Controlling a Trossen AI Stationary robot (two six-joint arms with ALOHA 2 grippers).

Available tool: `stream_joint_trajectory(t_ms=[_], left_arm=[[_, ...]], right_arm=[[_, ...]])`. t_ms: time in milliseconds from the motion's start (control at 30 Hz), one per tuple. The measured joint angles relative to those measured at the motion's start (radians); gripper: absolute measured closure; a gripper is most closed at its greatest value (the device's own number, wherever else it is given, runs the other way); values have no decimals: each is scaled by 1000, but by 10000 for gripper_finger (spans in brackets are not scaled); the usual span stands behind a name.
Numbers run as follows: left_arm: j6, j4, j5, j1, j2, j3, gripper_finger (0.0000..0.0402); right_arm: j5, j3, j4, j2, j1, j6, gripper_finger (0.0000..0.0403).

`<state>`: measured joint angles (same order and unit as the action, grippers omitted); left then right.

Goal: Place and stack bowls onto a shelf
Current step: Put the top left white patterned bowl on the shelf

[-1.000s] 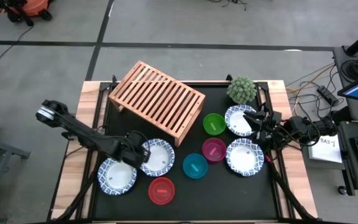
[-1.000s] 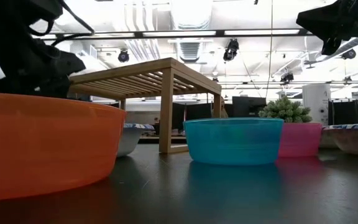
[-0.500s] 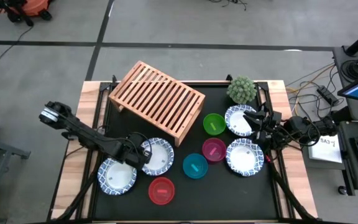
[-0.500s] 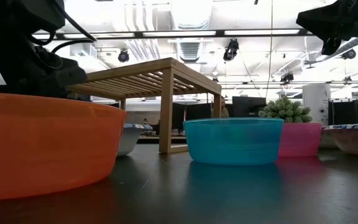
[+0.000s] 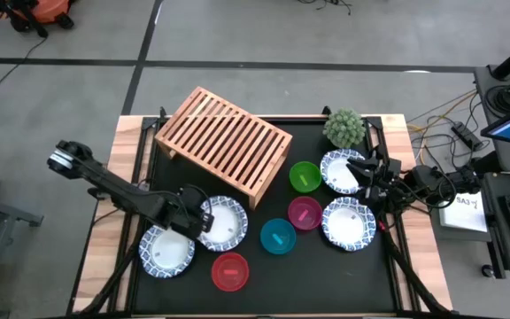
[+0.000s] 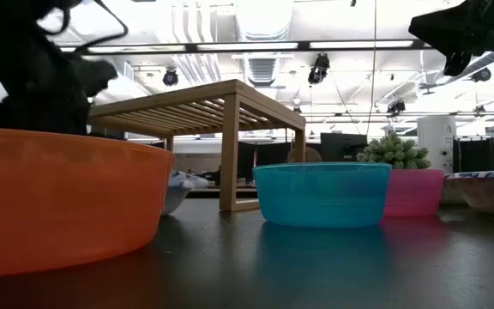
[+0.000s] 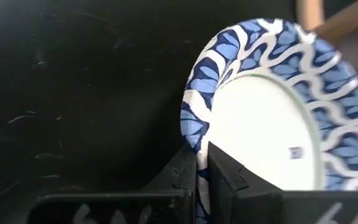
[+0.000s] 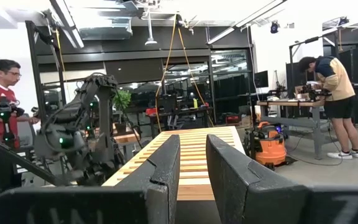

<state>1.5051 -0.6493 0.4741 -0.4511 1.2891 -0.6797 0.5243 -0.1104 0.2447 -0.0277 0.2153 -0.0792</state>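
My left gripper [image 5: 200,221] is shut on the rim of a white bowl with a blue-patterned rim [image 5: 224,221], left of the table's middle. A second such bowl [image 5: 166,251] rests on the mat beside it. Two more [image 5: 342,171] [image 5: 350,223] sit at the right. My right gripper [image 5: 364,174] hovers open and empty over the right pair; its fingers [image 8: 229,174] point toward the wooden slatted shelf [image 5: 224,143]. Green [image 5: 305,176], magenta [image 5: 305,213], teal [image 5: 278,237] and red [image 5: 230,271] small bowls stand on the mat. My left gripper pinches the bowl's blue-patterned rim [image 7: 194,140] between its two fingers, one finger inside the bowl and one outside, on the side of the bowl toward the table's left. The fingers come slanting down from the table's left. The bowl's inside [image 7: 260,137] faces the wrist camera.
A small spiky green plant [image 5: 344,128] stands at the far right of the mat, behind the right bowls. The shelf stands on its short legs at the far left, top bare. In the low view the red bowl [image 6: 58,197] and teal bowl [image 6: 322,193] stand nearest the front edge.
My left arm has shifted a little while its gripper stays at the bowl's rim. In the low view the white bowl behind the red one has stirred, its rim now a little lower. My right arm has kept still.
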Motion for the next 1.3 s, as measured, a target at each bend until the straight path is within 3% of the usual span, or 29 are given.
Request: stream_joint_trajectory(t_ms=[200,400,600,767,867,1033,1167,1300], left_arm=[[-98,-97,-28,-4,-92,-102,401],[-198,-339,-5,-4,-114,-319,401],[-394,-425,96,5,-102,-541,401],[-533,-470,195,81,-110,-677,401],[-593,-538,246,170,-115,-728,401],[-768,-555,239,389,-133,-748,401],[-954,-527,171,624,-139,-744,401],[-1147,-396,31,854,-137,-742,401]], right_arm=[[0,0,0,0,0,-3,335],[0,0,0,0,0,-3,335],[0,0,0,0,0,-9,335],[0,0,0,0,0,-11,335],[1,0,0,0,0,-14,335],[1,0,0,0,0,-24,335],[1,0,0,0,0,-26,335],[1,0,0,0,0,-29,335]])
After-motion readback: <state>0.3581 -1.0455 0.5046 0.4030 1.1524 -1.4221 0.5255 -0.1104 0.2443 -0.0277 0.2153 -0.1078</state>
